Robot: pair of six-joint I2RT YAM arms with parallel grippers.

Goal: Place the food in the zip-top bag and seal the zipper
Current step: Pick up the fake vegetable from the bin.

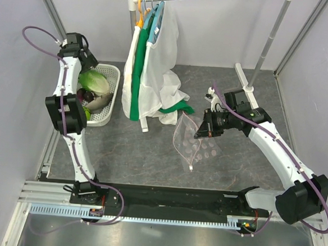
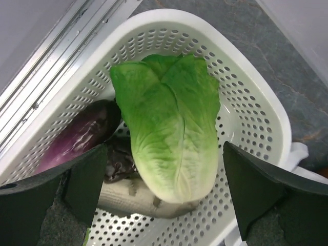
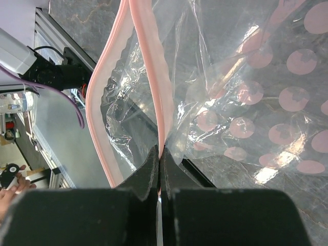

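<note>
A white perforated basket (image 2: 256, 102) at the table's left holds the food. A green lettuce head (image 2: 166, 128) lies on top, with a purple eggplant (image 2: 77, 136) to its left and a pale oblong vegetable (image 2: 128, 200) beneath its stem end. My left gripper (image 2: 166, 197) hovers just above the lettuce, open wide, a finger on either side and nothing held. At centre right, my right gripper (image 3: 160, 154) is shut on the pink zipper (image 3: 148, 61) of the clear dotted zip-top bag (image 1: 193, 142). The bag hangs from it with its mouth gaping open.
A clothes rack (image 1: 265, 45) stands at the back. A white mesh garment (image 1: 159, 66) and a green one (image 1: 137, 82) hang from it between the basket and the bag. Grey walls close in both sides, and the black base rail (image 1: 158, 198) runs along the front.
</note>
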